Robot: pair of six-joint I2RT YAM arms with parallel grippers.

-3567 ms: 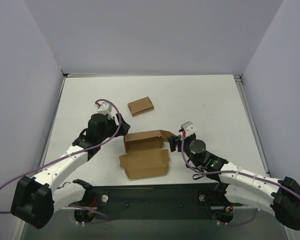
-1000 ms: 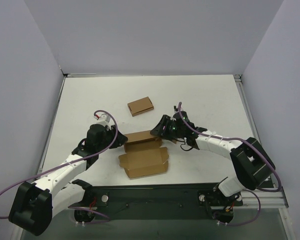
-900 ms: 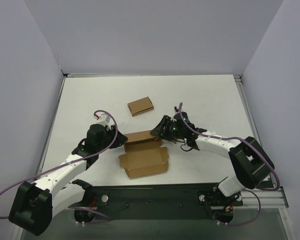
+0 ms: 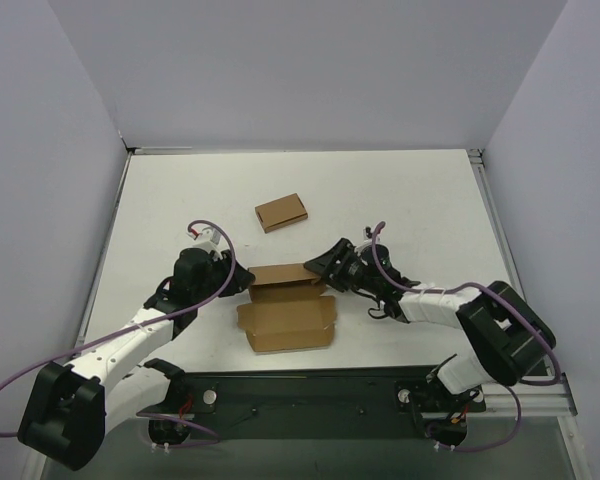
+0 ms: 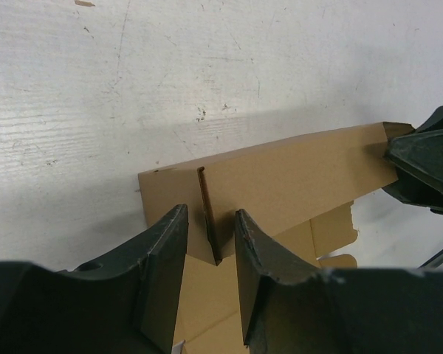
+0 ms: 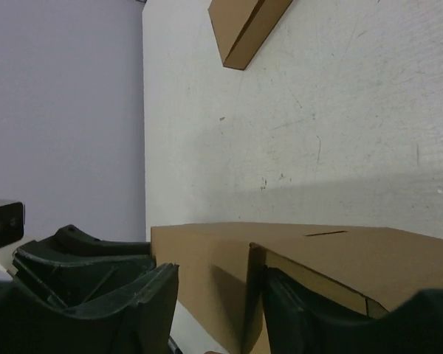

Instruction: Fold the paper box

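Note:
The paper box [image 4: 288, 322] lies half-folded at the table's near middle, its base flat and its back wall raised. My left gripper [image 4: 242, 277] is at the wall's left end. In the left wrist view its jaws [image 5: 210, 214] stand slightly apart, astride an upright flap edge of the box [image 5: 280, 177] without pinching it. My right gripper [image 4: 325, 263] is at the wall's right end. In the right wrist view [image 6: 218, 271] it is open, with the box wall [image 6: 207, 251] between the jaws and a flap edge against the right finger [image 6: 295, 310].
A smaller, flat, closed brown box [image 4: 281, 211] lies farther back on the white table [image 4: 410, 200]; it also shows in the right wrist view [image 6: 244, 26]. Grey walls close in the left, back and right sides. The arms' base rail runs along the near edge.
My right arm has dropped lower and swung its elbow away from the near edge, its gripper staying at the box's right end. The back wall stands more upright. The left gripper has moved a little lower and partly closed.

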